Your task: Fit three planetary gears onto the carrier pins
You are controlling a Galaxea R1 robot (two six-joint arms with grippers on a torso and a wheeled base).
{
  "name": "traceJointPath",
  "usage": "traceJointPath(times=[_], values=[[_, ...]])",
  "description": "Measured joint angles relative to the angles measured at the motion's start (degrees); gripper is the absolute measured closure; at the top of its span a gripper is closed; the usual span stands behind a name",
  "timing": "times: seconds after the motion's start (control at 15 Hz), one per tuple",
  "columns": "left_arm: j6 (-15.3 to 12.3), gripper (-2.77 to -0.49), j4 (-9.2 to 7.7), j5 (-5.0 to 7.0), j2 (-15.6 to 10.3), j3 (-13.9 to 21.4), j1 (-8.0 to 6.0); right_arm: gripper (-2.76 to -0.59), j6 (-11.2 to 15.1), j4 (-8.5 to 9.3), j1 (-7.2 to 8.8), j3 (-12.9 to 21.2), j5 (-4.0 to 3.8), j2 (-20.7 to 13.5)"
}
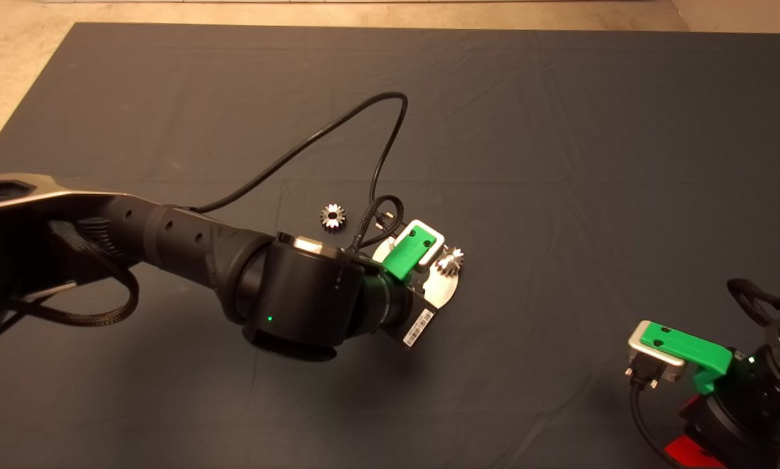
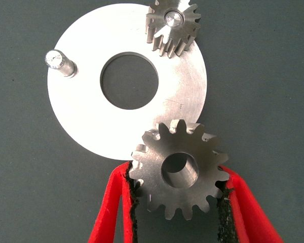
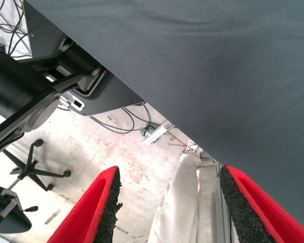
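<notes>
A flat shiny disc with a large centre hole lies on the mat. One planetary gear sits on a carrier pin at the disc's rim. Another pin stands bare. My left gripper is shut on a second gear, held flat over the disc's near rim; whatever is under it is hidden. In the head view the left arm reaches from the left over the disc. A third gear lies loose on the mat beyond it. My right gripper waits open at the lower right edge.
A black cable loops over the mat behind the disc. The right wrist view shows the mat's edge, and beyond it the floor with an office chair and cables.
</notes>
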Motion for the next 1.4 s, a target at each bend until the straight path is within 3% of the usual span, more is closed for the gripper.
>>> traceJointPath(times=[0.4, 0.8, 1.4], values=[[1.0, -0.7, 0.02, 0.02, 0.2, -1.5, 0.05, -1.44, 0.0, 0.0, 0.0, 0.0, 0.0, -0.5], [2.7, -0.7, 0.07, 0.0, 0.3, -3.2, 1.13, -1.44, 0.0, 0.0, 0.0, 0.0, 0.01, -0.7], [3.5, -0.7, 2.21, -0.01, 0.3, -4.8, 3.52, -1.44, 0.0, 0.0, 0.0, 0.0, 0.04, -0.8]])
